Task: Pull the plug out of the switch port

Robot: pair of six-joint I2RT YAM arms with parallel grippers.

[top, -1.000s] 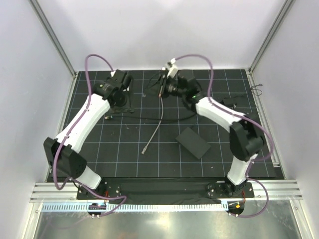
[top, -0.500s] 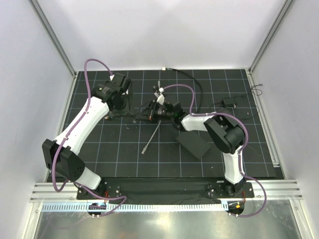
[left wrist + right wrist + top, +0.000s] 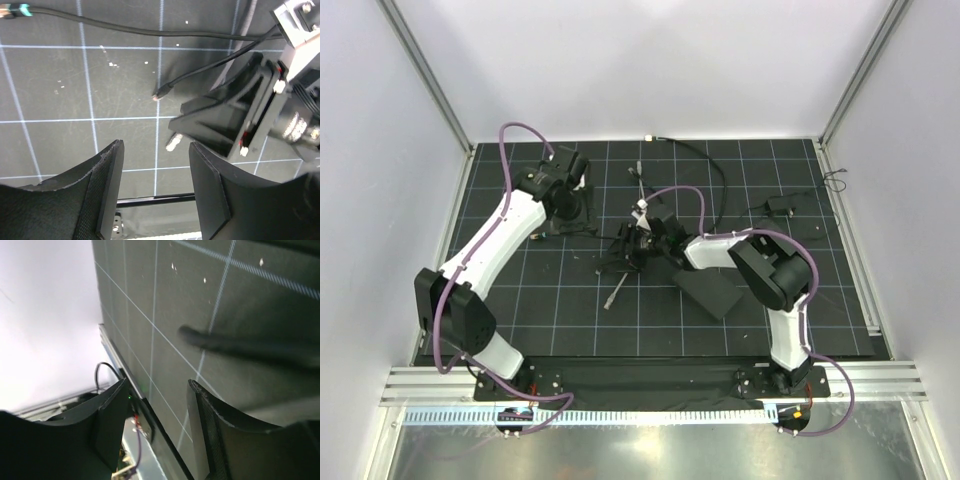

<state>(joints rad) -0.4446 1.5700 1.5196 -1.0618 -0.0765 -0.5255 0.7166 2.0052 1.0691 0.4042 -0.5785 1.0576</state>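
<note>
Right pincer: gaping open, gripping nothing; coming forward from the rear of the black gridded surface, now hovering over the thin grey silver-tipped cable.
Left pincer: gaping wide, empty, barely shifting.
Small dark plug on thin black cable: lying on the surface, well apart from the flat matte black rectangular box.

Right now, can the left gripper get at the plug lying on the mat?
Probably yes. The left gripper is open, and only bare mat shows between its fingers and the plug. The right gripper sits close beside the plug, so the approach could get crowded on that side.
</note>
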